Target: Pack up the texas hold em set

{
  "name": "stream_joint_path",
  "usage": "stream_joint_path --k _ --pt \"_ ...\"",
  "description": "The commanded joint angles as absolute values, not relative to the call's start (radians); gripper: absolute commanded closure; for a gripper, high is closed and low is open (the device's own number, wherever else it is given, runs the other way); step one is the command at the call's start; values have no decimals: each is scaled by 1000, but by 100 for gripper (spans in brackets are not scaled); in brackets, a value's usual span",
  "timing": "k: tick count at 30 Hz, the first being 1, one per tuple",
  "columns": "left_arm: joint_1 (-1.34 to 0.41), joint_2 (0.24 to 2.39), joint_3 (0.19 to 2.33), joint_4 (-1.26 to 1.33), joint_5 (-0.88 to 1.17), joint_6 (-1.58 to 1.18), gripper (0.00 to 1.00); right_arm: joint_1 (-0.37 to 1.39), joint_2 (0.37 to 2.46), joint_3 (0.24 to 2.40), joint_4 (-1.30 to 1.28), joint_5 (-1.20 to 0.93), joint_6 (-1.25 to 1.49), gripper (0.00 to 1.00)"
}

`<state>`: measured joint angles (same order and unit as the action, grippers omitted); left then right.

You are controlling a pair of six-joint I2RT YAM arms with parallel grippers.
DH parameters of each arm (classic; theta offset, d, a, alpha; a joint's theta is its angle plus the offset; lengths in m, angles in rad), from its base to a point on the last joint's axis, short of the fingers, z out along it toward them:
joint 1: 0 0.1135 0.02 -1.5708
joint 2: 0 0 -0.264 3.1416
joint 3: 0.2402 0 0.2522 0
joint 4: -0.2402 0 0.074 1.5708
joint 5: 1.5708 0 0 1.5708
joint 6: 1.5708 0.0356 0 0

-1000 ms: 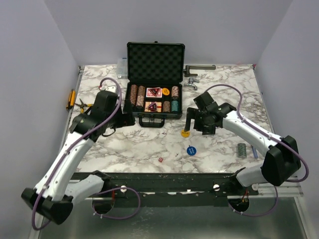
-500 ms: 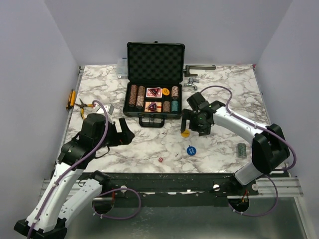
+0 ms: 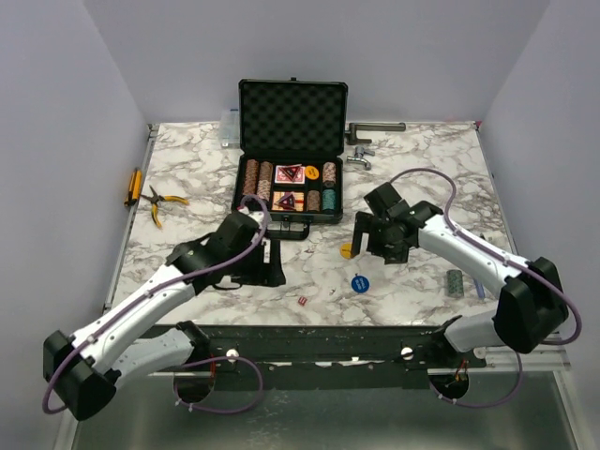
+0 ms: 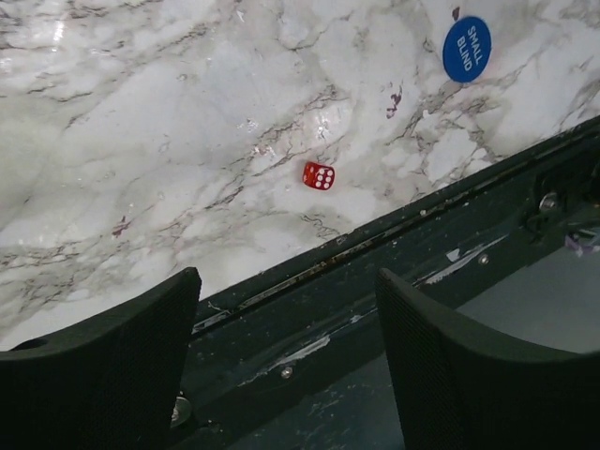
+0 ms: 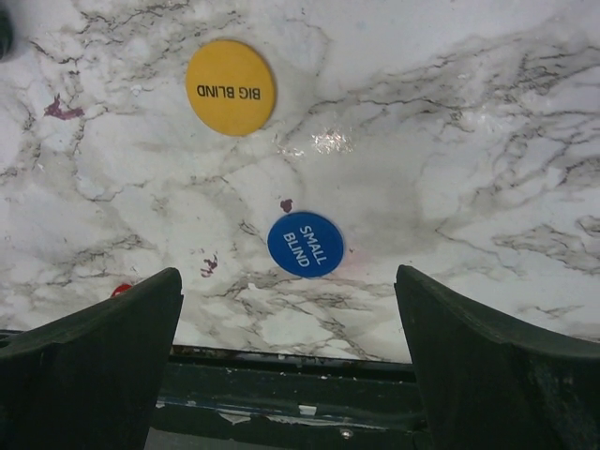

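The black foam-lined case (image 3: 291,117) stands open at the back middle, with brown and teal chip stacks, cards and a yellow disc in its tray. On the marble in front lie a yellow "big blind" disc (image 3: 348,250) (image 5: 231,87), a blue "small blind" disc (image 3: 359,282) (image 5: 305,244) (image 4: 467,49) and a red die (image 3: 302,301) (image 4: 319,175). A teal chip stack (image 3: 455,282) sits at the right. My left gripper (image 3: 273,263) (image 4: 286,352) hangs open and empty, left of the die. My right gripper (image 3: 368,246) (image 5: 289,361) is open and empty over the two discs.
Orange-handled pliers (image 3: 161,202) and a yellow-handled tool (image 3: 132,186) lie at the left edge. Metal hardware (image 3: 373,131) sits right of the case, and a clear box (image 3: 230,127) left of its lid. The dark front rail (image 4: 394,281) runs under both grippers.
My left arm has swung from beside the case's left end down to the front middle, near the die, and its jaws have narrowed a little. The right gripper shifted slightly.
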<state>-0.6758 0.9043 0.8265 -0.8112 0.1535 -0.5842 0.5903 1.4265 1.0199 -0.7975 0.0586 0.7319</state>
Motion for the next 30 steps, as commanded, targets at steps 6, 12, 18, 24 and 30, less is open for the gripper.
stream_joint_path --k 6,12,18,24,30 --pt "-815 1272 1014 -783 46 -717 37 598 1225 992 -952 161 750 2" --pt "-827 1493 1237 -975 -42 -883 37 598 1114 982 -1025 196 757 1" --pt "-851 1525 1174 -912 -10 -1165 37 598 1045 965 -1062 193 774 1" --pt "-888 1543 1136 -872 -48 -1243 37 598 995 972 -1099 183 779 1" --pt "-905 1570 1133 -875 -45 -1332 37 598 958 974 -1142 194 772 1"
